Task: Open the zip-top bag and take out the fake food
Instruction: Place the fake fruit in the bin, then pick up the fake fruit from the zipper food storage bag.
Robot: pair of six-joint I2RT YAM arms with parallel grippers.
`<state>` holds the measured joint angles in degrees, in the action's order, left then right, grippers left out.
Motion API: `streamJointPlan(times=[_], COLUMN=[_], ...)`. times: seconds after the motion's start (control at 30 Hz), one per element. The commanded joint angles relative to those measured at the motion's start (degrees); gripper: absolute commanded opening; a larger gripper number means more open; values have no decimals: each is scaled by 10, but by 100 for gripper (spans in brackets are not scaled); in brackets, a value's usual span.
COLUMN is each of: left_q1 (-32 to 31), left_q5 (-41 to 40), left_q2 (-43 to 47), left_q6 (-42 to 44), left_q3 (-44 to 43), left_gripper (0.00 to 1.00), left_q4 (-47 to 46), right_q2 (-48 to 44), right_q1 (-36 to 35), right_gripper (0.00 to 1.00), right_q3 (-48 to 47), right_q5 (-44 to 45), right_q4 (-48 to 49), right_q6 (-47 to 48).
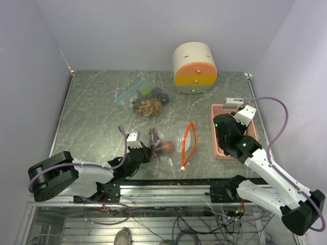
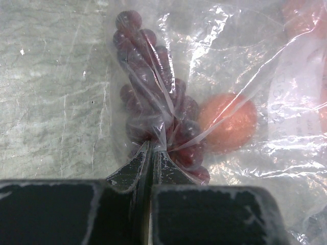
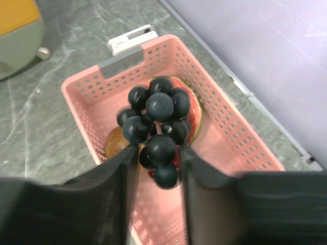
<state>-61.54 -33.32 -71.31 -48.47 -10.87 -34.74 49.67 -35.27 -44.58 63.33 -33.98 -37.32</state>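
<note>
Grey-green marbled table (image 1: 92, 112), boxed in by plain pale lavender walls (image 1: 127, 30) on three sides.

Just left of centre, the left gripper (image 2: 152, 153) lies low at the near edge. Its fingers are pressed together on a pinch of clear plastic from the zip-top bag (image 1: 173, 138). The bag lies flat on the table near the front middle, and the plastic is crinkly and shiny. Inside it, right at the fingertips, is a purple grape bunch (image 2: 148, 87), dark maroon beads in a long cluster. Just to the right of that is a reddish-orange fruit (image 2: 228, 121), round and a bit blurry through the film. The bag's orange zip strip (image 1: 183, 162) bows into a loop on its right side.

Further back, around the middle, there's a second bag (image 1: 134, 97) with a blue zip. It holds tan-brown grapes (image 1: 148, 107) and something green. Behind that, a round white container (image 1: 194, 69) with an orange and yellow face.

Over on the right, the right gripper (image 3: 158, 171) hangs over the pink basket (image 3: 84, 84). Its fingers are opening around a dark grape bunch (image 3: 159, 109), glossy and nearly black, still above the basket floor. Under it I can see a red piece with a green rim and a brownish round piece.
</note>
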Motion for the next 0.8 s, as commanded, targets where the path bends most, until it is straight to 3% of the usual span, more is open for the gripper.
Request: streamJointPlan(times=[0.0, 0.1, 0.23, 0.5, 0.77], left_q1=[3, 3, 3, 3, 3], left_q5=[9, 9, 11, 15, 16], left_q2=[-10, -11, -16, -29, -24], left_q6=[2, 2, 1, 0, -3], left_q3=[-7, -7, -7, -13, -19], left_gripper=[10, 11, 11, 10, 10], left_q4=[7, 6, 1, -8, -5], right_q2=[19, 18, 0, 7, -15], right_q1=[16, 17, 17, 16, 0], right_gripper=[55, 75, 77, 40, 10], right_q3=[-17, -15, 7, 108, 174], right_q5=[29, 11, -69, -464, -601], right_q4=[-29, -10, 67, 258, 340], right_q6=[-41, -13, 45, 16, -42])
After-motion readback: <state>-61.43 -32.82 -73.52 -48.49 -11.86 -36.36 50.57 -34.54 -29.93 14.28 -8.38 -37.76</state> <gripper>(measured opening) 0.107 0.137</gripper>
